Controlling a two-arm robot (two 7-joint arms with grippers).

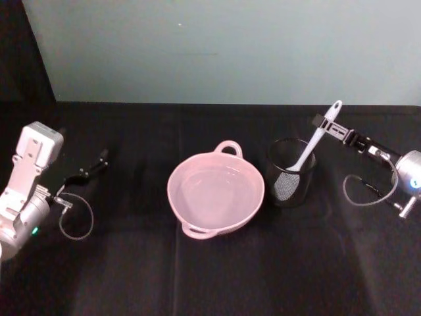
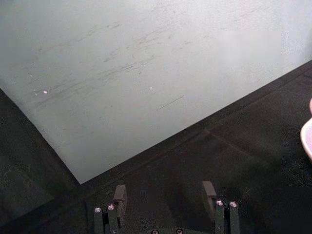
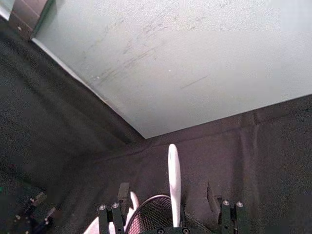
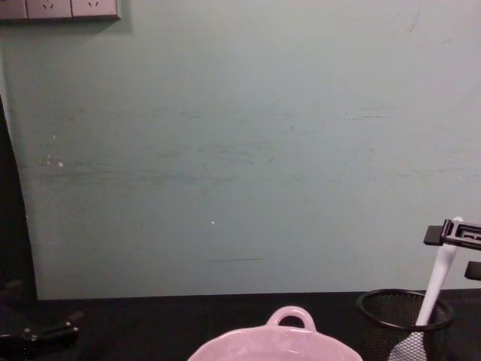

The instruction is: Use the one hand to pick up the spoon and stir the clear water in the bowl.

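The white spoon point(image 1: 314, 141) stands tilted in a black wire-mesh cup point(image 1: 291, 173), blade down and handle end up and to the right. My right gripper point(image 1: 326, 125) is at the upper handle, open, with one finger on each side of it. In the right wrist view the spoon handle point(image 3: 174, 178) rises between the spread fingers point(image 3: 122, 194) without touching them. The pale pink bowl point(image 1: 216, 193) sits just left of the cup, its inside glossy with a faint waterline. My left gripper point(image 1: 92, 167) is held open above the far left of the table.
A black cloth point(image 1: 210, 276) covers the table, and a pale green wall point(image 1: 223, 46) stands close behind. The mesh cup nearly touches the bowl's right rim. In the chest view the spoon point(image 4: 440, 278) sticks up out of the cup point(image 4: 406, 312) beside the bowl point(image 4: 274, 342).
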